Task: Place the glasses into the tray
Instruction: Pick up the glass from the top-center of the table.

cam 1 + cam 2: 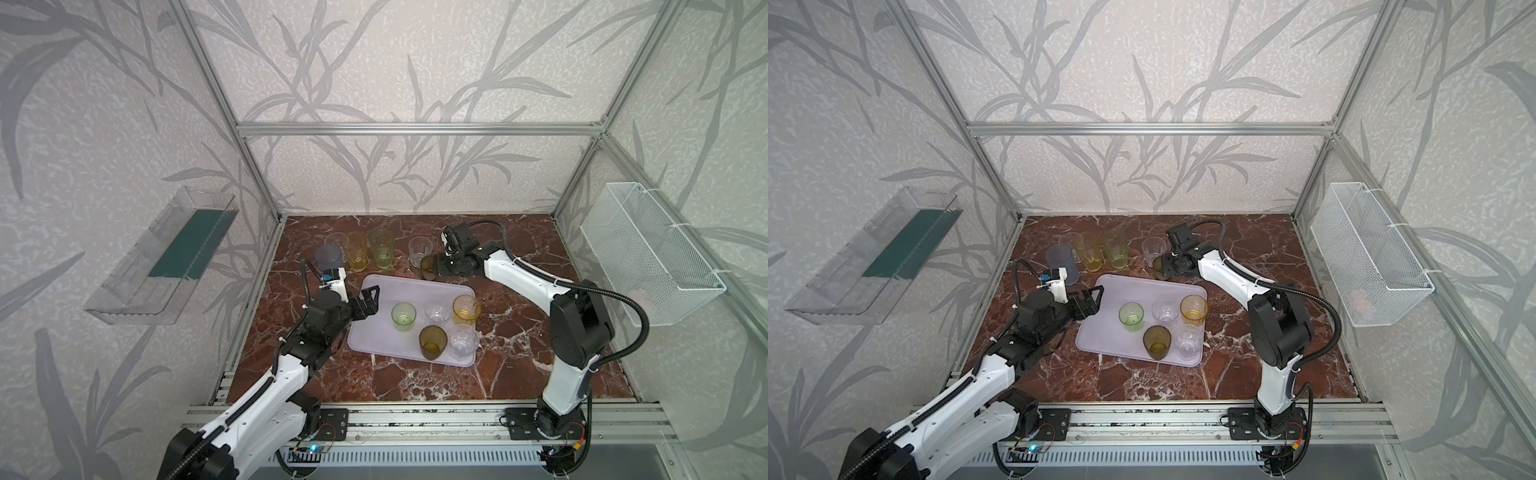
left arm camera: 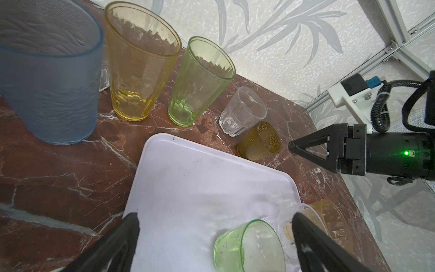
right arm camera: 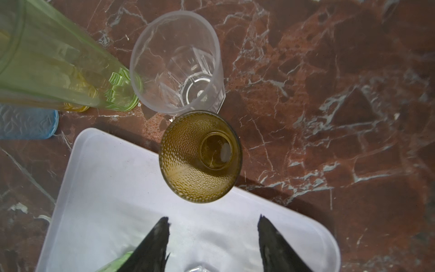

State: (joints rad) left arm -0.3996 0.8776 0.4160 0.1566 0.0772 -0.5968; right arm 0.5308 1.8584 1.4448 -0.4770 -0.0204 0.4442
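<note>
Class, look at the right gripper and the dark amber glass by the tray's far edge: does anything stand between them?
Nothing visible does. The right gripper, jaws open, faces the dark amber glass across bare tray; the clear glass stands beyond it.

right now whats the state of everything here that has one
left tool: open, empty
right tool: open, empty
tray: holding five upright glasses
dark amber glass by right tool: on table, ungripped
clear glass next to it: upright, on table
tall grey-blue glass: upright, on table
tall yellow glass: upright, on table
tall pale-green glass: upright, on table
rearmost clear glass: upright, on table
</note>
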